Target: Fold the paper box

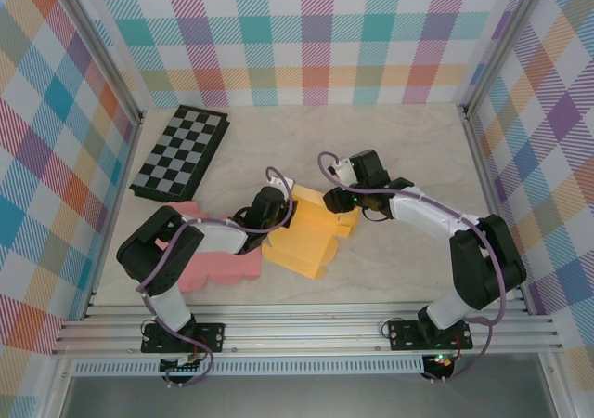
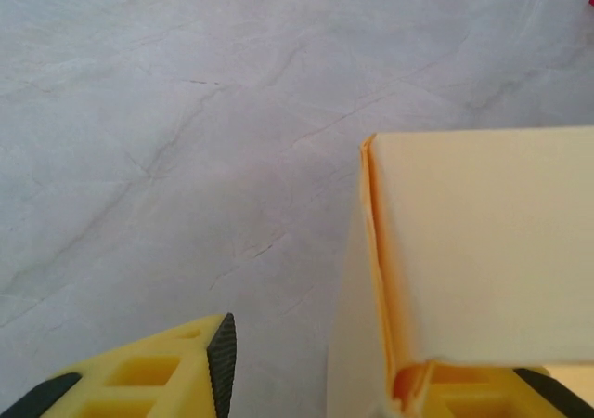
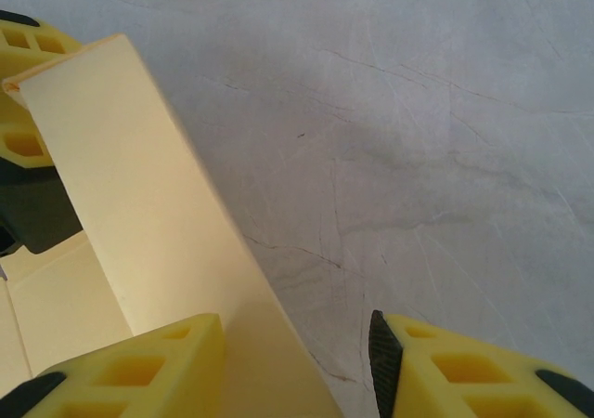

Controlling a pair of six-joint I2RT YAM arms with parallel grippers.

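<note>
The yellow paper box lies partly folded on the table's middle. My left gripper is at its left rear corner and my right gripper at its right rear corner. In the left wrist view my left gripper is open; a raised cream wall of the box stands between the jaws, against the right finger. In the right wrist view my right gripper is open too, and a raised flap runs between its jaws beside the left finger, with a gap to the right finger.
A flat pink sheet lies under my left arm, left of the box. A folded chessboard rests at the back left. Metal rails and patterned walls bound the table.
</note>
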